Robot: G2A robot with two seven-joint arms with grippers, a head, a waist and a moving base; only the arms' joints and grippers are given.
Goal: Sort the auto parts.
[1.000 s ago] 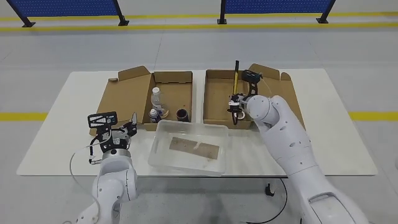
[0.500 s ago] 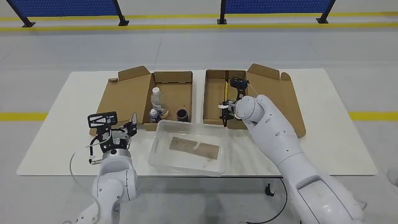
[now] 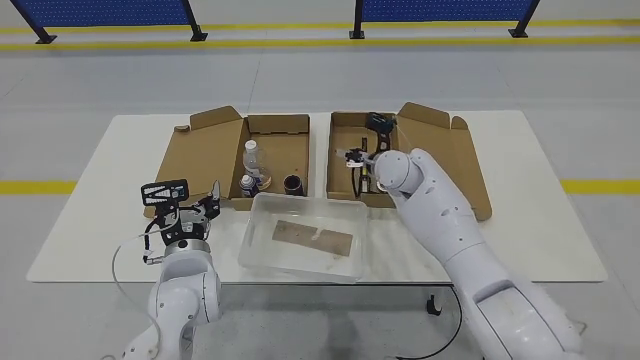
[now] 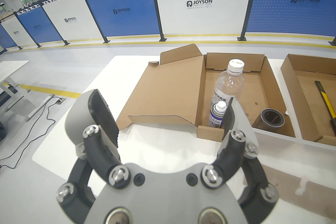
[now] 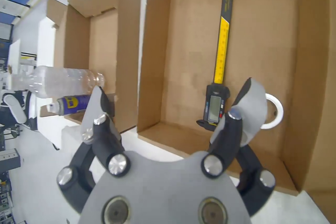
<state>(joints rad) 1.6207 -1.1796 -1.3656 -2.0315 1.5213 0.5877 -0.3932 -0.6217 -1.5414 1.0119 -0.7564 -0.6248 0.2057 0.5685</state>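
Observation:
A digital caliper (image 5: 221, 51) with a yellow scale lies flat on the floor of the right cardboard box (image 5: 155, 51), and a white ring (image 5: 275, 110) rests beside its display end. My right gripper (image 5: 174, 91) hangs open and empty just above that end, over the near part of the box (image 3: 345, 118). In the top view it (image 3: 357, 160) is inside the box outline. My left gripper (image 4: 162, 101) stands open and empty above the table's left front part (image 3: 190, 210). The caliper (image 4: 325, 101) also shows in the left wrist view.
The left cardboard box (image 3: 275, 125) holds a clear bottle (image 4: 229, 86), a spray can (image 4: 217, 114) and a dark cylindrical part (image 4: 271, 117). A clear plastic tray (image 3: 300, 198) with a flat brown piece (image 3: 313, 237) sits at the table's front, between the arms.
My right gripper held the caliper upright over the right box, lowered it and let go. The caliper now lies in the box. The left arm stayed still.

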